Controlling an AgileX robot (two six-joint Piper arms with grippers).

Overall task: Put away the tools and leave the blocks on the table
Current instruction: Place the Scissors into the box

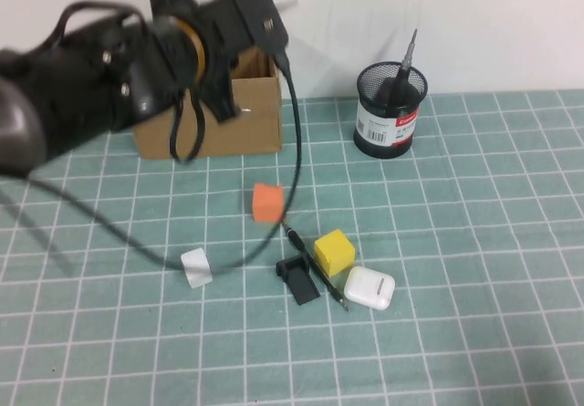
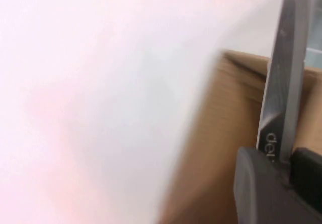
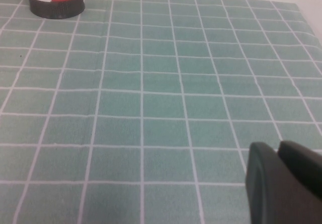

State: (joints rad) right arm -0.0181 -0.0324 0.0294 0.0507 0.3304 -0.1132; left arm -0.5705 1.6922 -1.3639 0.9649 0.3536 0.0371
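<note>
A steel utility knife, clamped in the left gripper over the cardboard box at eleven o'clock on the desk, could catch the rim when dropped, while the right gripper idles low, jaws together.

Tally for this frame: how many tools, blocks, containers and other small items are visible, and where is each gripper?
Tools: 3 (screwdriver, pen tool, utility knife in left gripper above box)
Blocks: 3 (orange, yellow, white)
Containers: 2 (box, cup)
Others: 2 (clip, case)
Total: 10
Right gripper: low over mat.
</note>
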